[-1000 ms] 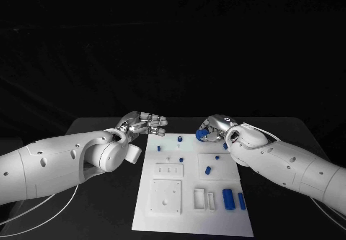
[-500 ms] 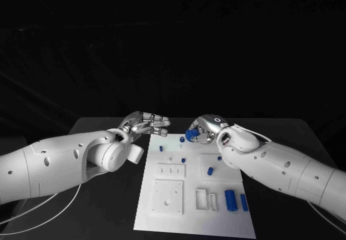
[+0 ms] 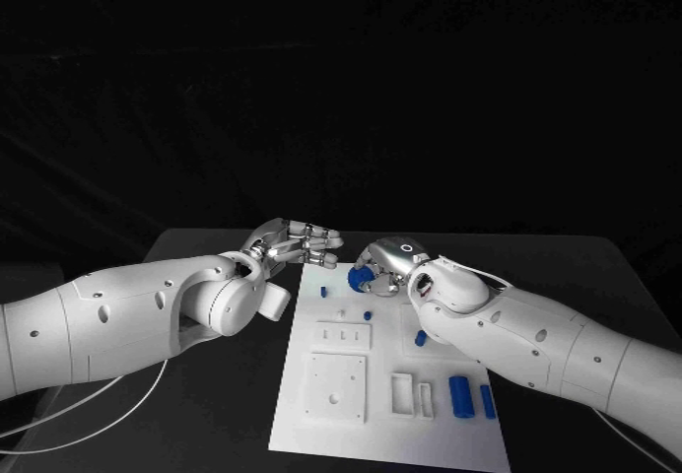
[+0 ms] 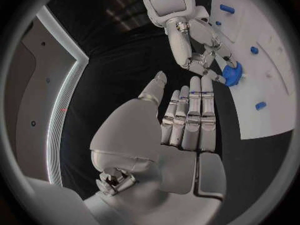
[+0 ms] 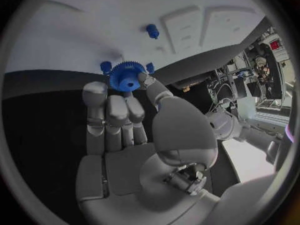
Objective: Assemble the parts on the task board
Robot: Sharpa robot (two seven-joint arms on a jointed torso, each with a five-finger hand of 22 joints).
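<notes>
**Right hand holds the gear over the board's far end**

Now you have the right hand (image 3: 381, 268) pinching a blue gear (image 5: 126, 78) between its thumb and fingertips (image 5: 95, 92); the toothed rim and centre hole are plain in the right wrist view. From the head camera the gear (image 3: 361, 280) sits just above the far end of the board (image 3: 325, 434), near its left edge, with a small blue part (image 3: 325, 292) lying on the white surface just beside it.

Your left hand (image 3: 295, 243) holds nothing. Its fingers (image 4: 189, 116) lie straight and close together, thumb set apart, palm turned toward the right hand; it hangs over the black table (image 3: 199, 256) just off the board's far left corner, close to the right hand but not touching it. In the left wrist view you can see the other hand (image 4: 203, 55) with the gear (image 4: 232, 73) at its fingertips.

Further along the board you will find more blue parts: a peg (image 3: 367, 314) near the middle, a short one (image 3: 421, 338) to its right, and a thick cylinder (image 3: 460, 393) with a thinner bar (image 3: 486, 400) beside it at the near right. White raised blocks (image 3: 333, 388) and slotted frames (image 3: 402, 392) sit in the near half.

No writing, brand or label can be read on the board, the parts or the hands.
</notes>
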